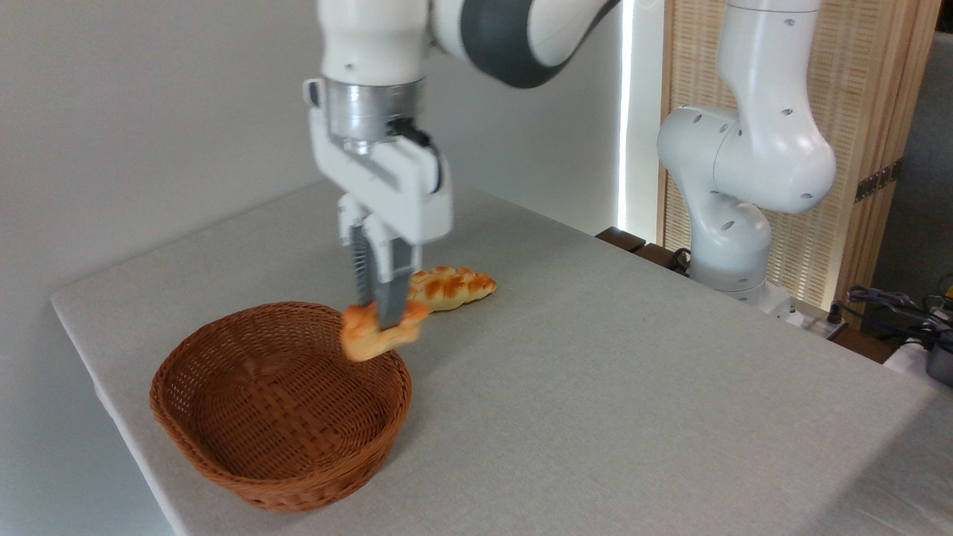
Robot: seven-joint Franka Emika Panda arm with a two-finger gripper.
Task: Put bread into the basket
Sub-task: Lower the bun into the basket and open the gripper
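My gripper (378, 316) hangs down from the upper middle of the frame, its two fingers (390, 286) clenched on the bread (370, 333), a small orange-golden bun that sits tilted between them, clear of the table (595, 387). The bun is just left of the frame's centre, over the far right part of the rim of the basket (279, 406), and I cannot tell whether it touches the wicker there. The basket is a wide, shallow oval of reddish-brown weave in the lower left of the frame, standing on the grey table near its left edge; the inside that shows is bare weave, with nothing lying in it. Just behind my fingers, a little left of centre, a long braided loaf (452, 287) lies flat on the table, outside the basket and apart from the bun. The base of my arm (744, 171) rises at the upper right, beyond the table's far edge.
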